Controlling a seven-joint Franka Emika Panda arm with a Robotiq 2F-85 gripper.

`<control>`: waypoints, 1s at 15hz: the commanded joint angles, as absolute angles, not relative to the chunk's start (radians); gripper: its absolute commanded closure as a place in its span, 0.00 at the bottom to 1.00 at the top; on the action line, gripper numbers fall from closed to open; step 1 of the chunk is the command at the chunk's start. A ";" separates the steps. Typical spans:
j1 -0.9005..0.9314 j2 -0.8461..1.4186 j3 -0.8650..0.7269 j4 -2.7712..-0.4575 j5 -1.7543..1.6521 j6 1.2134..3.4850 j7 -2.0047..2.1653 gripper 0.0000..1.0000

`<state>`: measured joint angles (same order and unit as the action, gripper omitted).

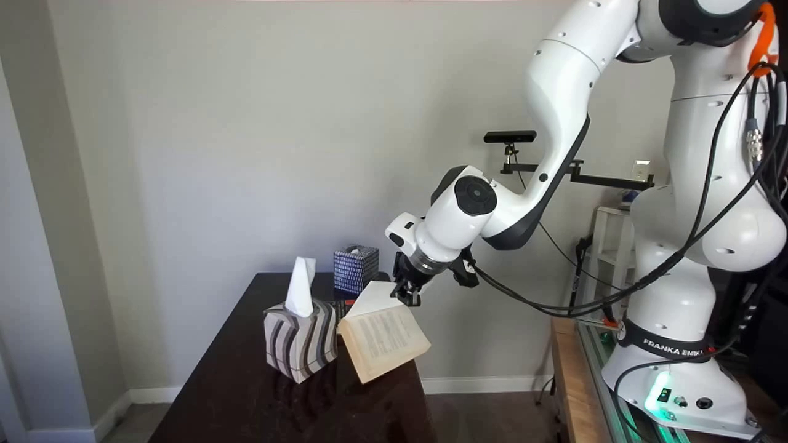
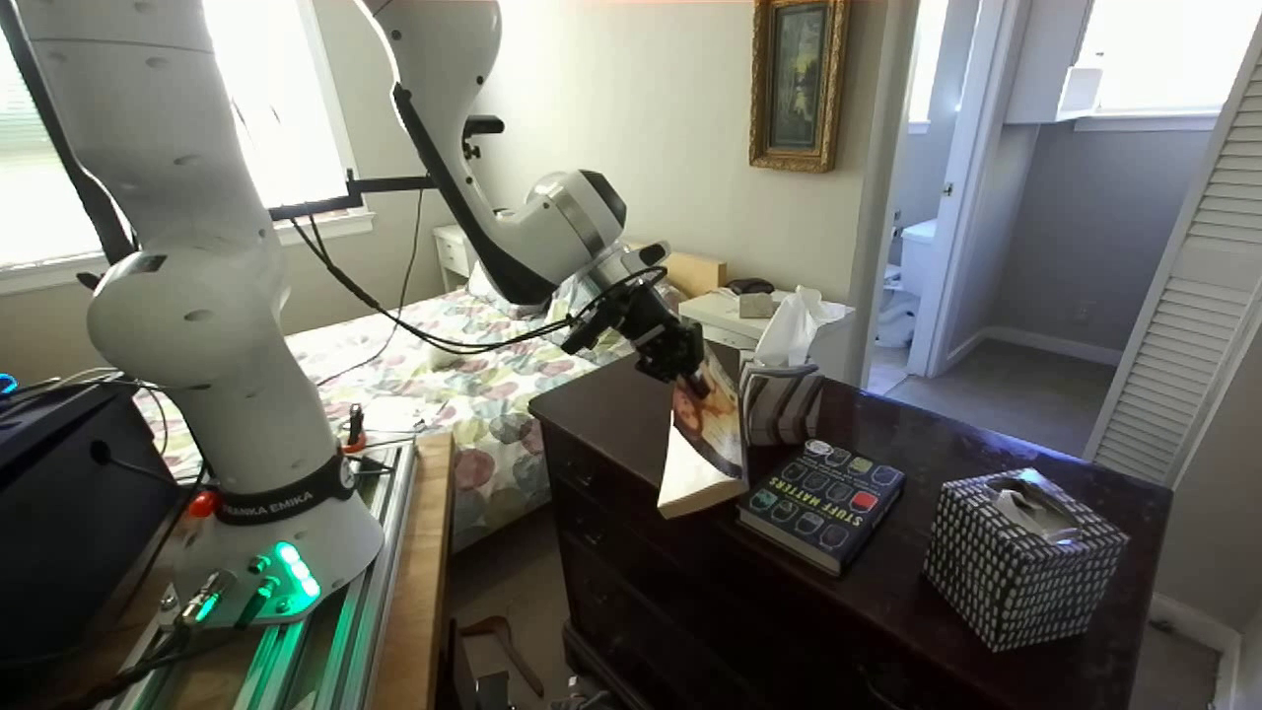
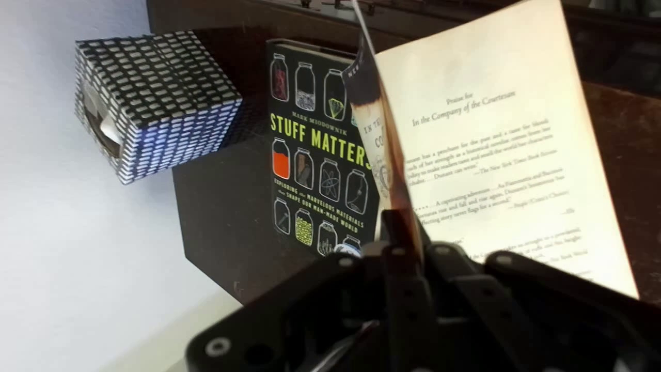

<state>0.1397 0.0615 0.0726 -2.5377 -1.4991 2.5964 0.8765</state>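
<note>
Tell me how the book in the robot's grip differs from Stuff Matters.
The open book has its front cover pinched in the gripper; Stuff Matters lies shut on the dark dresser, clear of the gripper. The open book shows orange and tan cover art; Stuff Matters has a dark cover with outlined jars. Both covers carry lettering.

Daylight glares through a window [image 2: 276, 69] (quite blown out).

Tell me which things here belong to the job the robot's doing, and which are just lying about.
In the job, judging by the grip:
paperback, open
fingers, shut on its cover

Apparently just lying about:
Stuff Matters book
striped tissue box
dark patterned tissue box
</note>
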 commanded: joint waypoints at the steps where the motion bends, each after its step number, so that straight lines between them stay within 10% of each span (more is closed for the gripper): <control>1: 0.119 -0.007 0.083 -2.562 -1.447 2.535 0.816 1.00; 15: 0.093 -0.062 0.079 -2.514 -1.421 2.421 0.827 1.00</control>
